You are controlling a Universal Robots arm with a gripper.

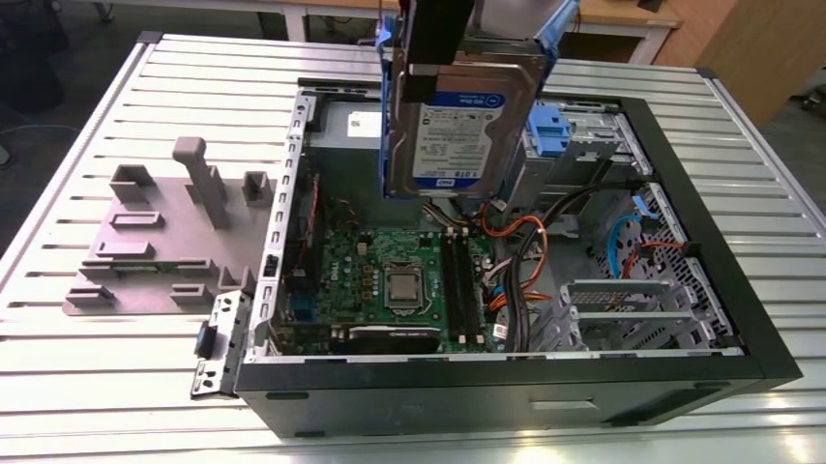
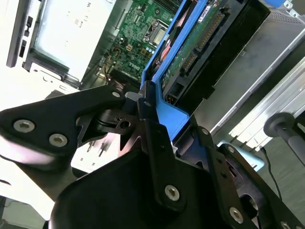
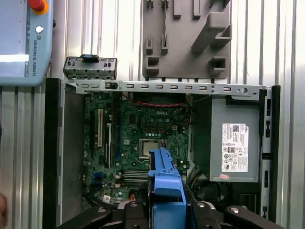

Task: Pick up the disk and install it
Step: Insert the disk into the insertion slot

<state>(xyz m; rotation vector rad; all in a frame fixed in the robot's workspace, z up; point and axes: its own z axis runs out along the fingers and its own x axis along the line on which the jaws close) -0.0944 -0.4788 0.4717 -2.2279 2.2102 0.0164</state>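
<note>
Close at the wrist, the gripper has its fingers pressed together on the blue plastic rail of the disk, pinching it by one edge, with the green circuit side and connector facing the second wrist view. Just beyond, in the exterior view, the disk hangs upright over the open computer case. Its silver face and blue-and-white label are turned outward, blue rails run down both sides, and it sits in no bay. Picking up looks done; I judge the work to be in the carry toward installing. Seating it would call for squaring the rails with a bay's guides and keeping clear of the orange and black cables. Below lies the motherboard, and further off the grey fixture plate rests on the slatted table.
</note>
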